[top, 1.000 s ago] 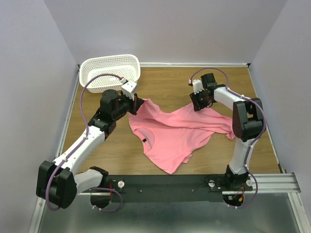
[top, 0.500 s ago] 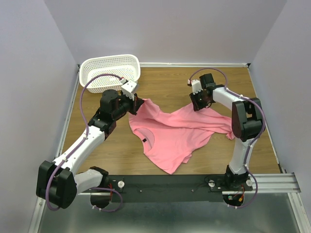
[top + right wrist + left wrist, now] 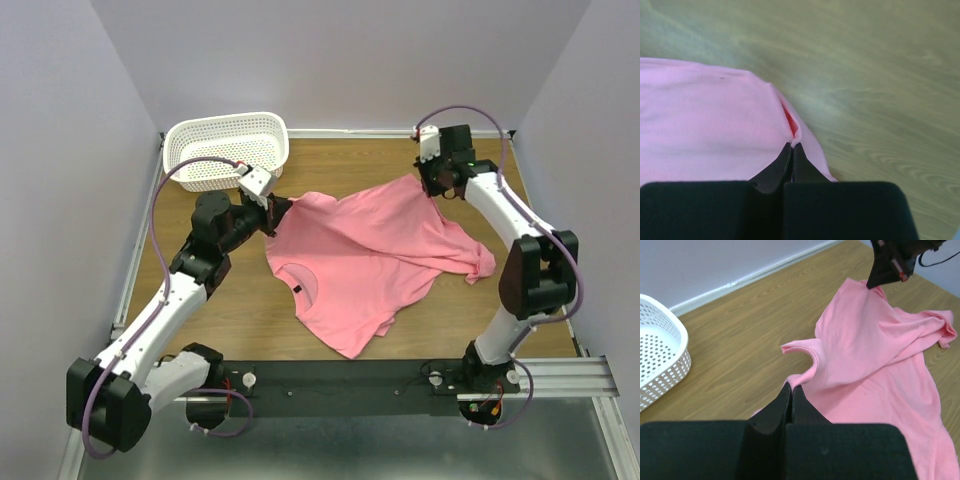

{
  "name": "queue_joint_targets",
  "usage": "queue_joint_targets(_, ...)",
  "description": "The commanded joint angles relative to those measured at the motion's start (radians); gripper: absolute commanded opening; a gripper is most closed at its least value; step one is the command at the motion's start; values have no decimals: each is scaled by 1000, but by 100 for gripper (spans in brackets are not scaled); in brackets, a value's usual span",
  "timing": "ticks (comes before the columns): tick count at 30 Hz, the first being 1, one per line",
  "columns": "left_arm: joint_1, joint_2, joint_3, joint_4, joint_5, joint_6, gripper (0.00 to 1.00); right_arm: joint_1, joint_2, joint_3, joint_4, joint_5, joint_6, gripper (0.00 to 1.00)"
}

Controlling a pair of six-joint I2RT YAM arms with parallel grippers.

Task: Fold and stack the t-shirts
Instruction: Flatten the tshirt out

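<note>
Jaws pressed together both sides, pinching cloth: left gripper (image 3: pixel 791 387) at a sleeve edge, right gripper (image 3: pixel 791 146) at far corner of t-shirt (image 3: pixel 370 250). Rumpled mid-table (image 3: pixel 340 165), right of basket (image 3: pixel 225 150). Prob. spreading step, no fold yet. Next: pull apart, lay flat w/o slipping

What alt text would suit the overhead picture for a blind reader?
A pink t-shirt lies crumpled on a wooden table, its far edge pinched by the left gripper and the right gripper. A white basket stands in the far left corner.
</note>
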Motion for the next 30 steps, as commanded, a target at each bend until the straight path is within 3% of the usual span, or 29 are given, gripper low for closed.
queue_joint_targets(1,7,-84,-32,60,-19,20,0,-43,-75,32,12,40,-2,1)
queue_joint_targets(8,7,-144,-65,99,-60,25,0,-66,-77,-61,9,-106,-4,1)
queue_joint_targets(15,5,-55,-32,48,-47,23,0,-66,-1,-200,-7,-255,-54,10)
queue_joint_targets(21,7,-23,-21,27,-33,22,0,-64,81,-211,-5,-239,-76,12)
queue_joint_targets(24,7,-14,-19,25,-33,20,0,-66,101,-194,-5,-233,-82,28)
queue_joint_targets(30,5,-6,-16,19,-33,20,0,-64,90,-163,-5,-212,-77,29)
